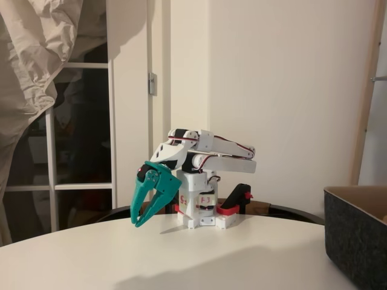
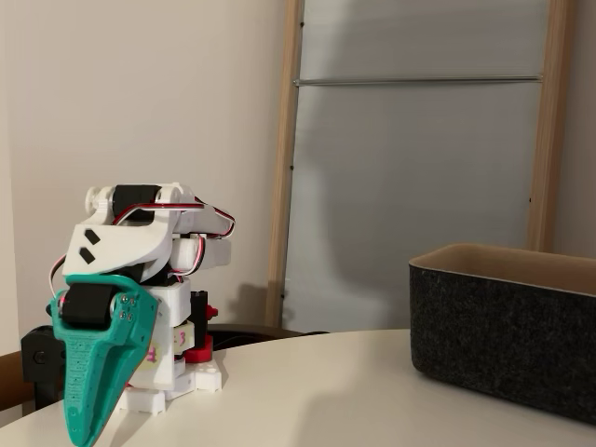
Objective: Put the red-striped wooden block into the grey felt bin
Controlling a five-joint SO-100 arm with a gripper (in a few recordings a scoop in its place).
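Red-striped wooden block: I cannot find it, so the pick and drop are seemingly done. Teal two-finger tool (image 1: 143, 217) hangs at lower left of both fixed views, fingers closed, holding nothing. Dark grey felt bin (image 2: 503, 331) stands lower right on the white round counter (image 1: 199, 257)

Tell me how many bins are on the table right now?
1. The bin sits at the right of the table in both fixed views, apart from the folded arm and its gripper. Its inside is hidden from view.
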